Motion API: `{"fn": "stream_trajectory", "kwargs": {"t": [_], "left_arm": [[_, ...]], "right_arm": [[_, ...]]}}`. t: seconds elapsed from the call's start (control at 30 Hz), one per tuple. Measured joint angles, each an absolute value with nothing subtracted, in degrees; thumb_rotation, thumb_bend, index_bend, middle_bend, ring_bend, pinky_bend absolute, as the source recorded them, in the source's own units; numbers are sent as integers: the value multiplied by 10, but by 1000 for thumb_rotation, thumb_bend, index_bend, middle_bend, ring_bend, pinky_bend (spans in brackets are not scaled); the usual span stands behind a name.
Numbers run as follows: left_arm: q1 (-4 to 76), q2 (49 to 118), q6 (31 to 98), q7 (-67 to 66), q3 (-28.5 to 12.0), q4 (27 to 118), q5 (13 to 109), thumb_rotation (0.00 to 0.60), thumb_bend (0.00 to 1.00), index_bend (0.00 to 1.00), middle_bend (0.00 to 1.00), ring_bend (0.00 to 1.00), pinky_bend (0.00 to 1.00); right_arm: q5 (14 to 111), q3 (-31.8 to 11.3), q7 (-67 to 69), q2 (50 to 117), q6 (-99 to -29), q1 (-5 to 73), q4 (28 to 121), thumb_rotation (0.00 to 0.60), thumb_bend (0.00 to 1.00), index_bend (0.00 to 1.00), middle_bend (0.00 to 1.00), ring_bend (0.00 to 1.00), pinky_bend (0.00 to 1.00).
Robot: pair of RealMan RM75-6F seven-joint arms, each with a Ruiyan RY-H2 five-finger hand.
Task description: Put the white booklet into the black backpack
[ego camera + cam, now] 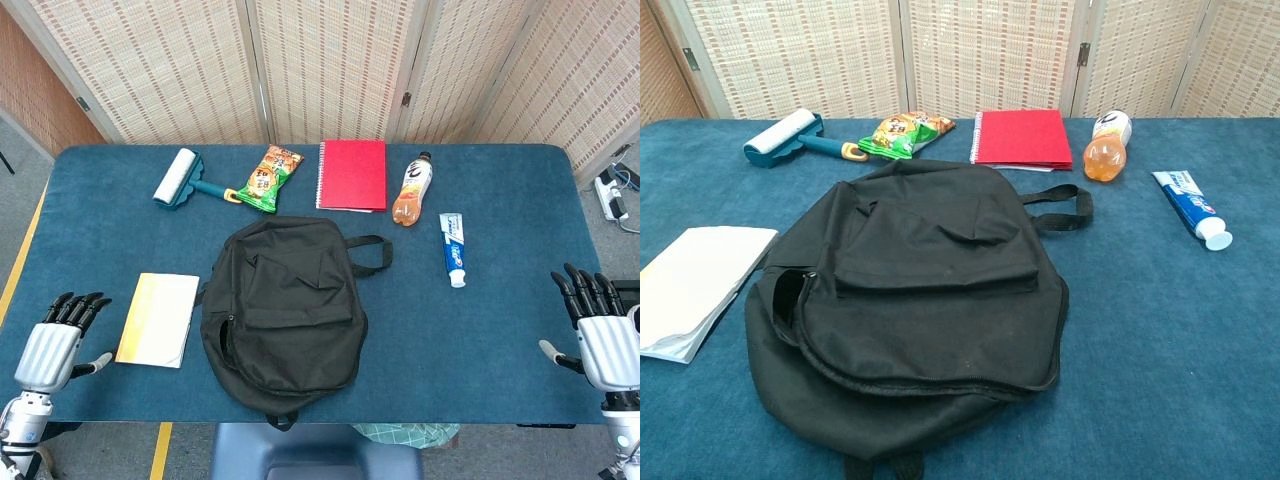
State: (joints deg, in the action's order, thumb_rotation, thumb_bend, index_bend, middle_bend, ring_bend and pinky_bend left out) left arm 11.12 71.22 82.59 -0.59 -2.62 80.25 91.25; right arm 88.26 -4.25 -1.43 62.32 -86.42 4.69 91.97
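The white booklet [159, 319] [688, 286] lies flat on the blue table, just left of the black backpack [285, 308] [915, 305]. The backpack lies flat at the table's front centre with its zipper partly open on its left side. My left hand [56, 344] hovers at the table's front left corner, fingers spread, a short way left of the booklet and holding nothing. At the front right edge my right hand [598, 330] is open too, far from both objects. Neither hand shows in the chest view.
Along the back lie a lint roller [182, 179], a snack bag [268, 178], a red spiral notebook [352, 174], an orange drink bottle [412, 189] and a toothpaste tube [453, 249]. Folding screens stand behind the table [500, 340].
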Motion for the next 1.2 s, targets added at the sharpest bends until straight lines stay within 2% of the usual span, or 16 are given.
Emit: {"fn": "stream_trajectory", "kwargs": {"t": [0.57,0.97,1.2], "left_arm": [[167,819,763,100,-11,578,930,600,82,236,230,218,178],[172,904,746,157,4,397,920,600,64,229,230,218,179],[170,939,735,171,13,337,914,600,64,218,228,217,179]], "right_arm": [[901,-34,-7,621,-870,47,925,600,0,0,52,16,0],[907,-31,-13,619,-869,48,934,600,0,0,51,16,0],[907,-30,-13,619,-871,47,936,600,0,0,51,16,0]]}}
